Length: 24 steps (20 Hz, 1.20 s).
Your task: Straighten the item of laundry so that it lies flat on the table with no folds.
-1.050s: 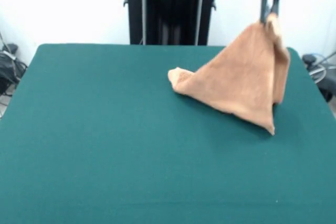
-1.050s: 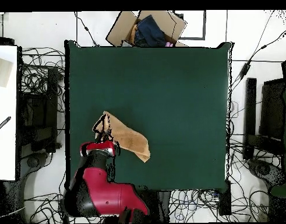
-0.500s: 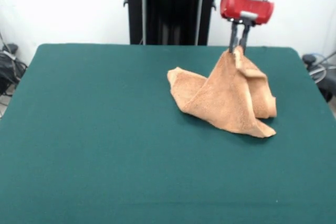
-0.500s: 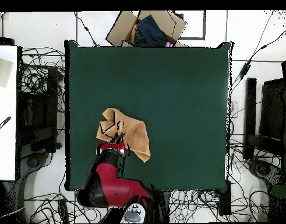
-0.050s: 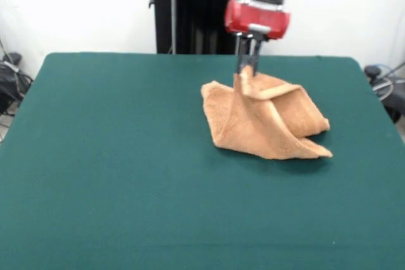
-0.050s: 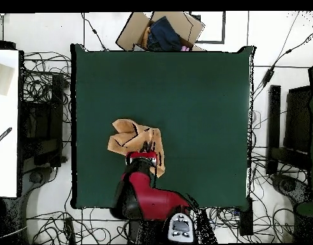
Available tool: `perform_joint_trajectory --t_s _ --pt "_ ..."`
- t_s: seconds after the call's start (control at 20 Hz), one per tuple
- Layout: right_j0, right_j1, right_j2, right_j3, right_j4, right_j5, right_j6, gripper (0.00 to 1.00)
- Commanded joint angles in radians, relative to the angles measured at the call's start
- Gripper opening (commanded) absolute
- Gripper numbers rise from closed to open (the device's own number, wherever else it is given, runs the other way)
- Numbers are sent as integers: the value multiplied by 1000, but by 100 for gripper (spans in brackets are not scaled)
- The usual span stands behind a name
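The fingers [image 5: 247, 71] pinch one raised corner of the towel [image 5: 266, 121], whose crumpled bulk slopes away beneath them across the desk [image 5: 114, 175].

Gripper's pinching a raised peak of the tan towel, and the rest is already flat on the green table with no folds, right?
Not quite. The gripper is shut on a raised peak of the tan towel, but the rest is not flat: the front view shows it crumpled in overlapping folds on the green table, tented up toward the pinch.
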Motion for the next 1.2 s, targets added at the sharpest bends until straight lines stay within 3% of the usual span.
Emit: perform_joint_trajectory --t_s 0.05,0.25,0.45,1.2 --pt "-159 17 180 -191 -159 196 91 0" --pt "-273 0 285 -254 -268 285 65 0" --pt "-336 4 353 -306 -328 337 53 0" --pt "-313 99 388 -442 -356 364 62 0"
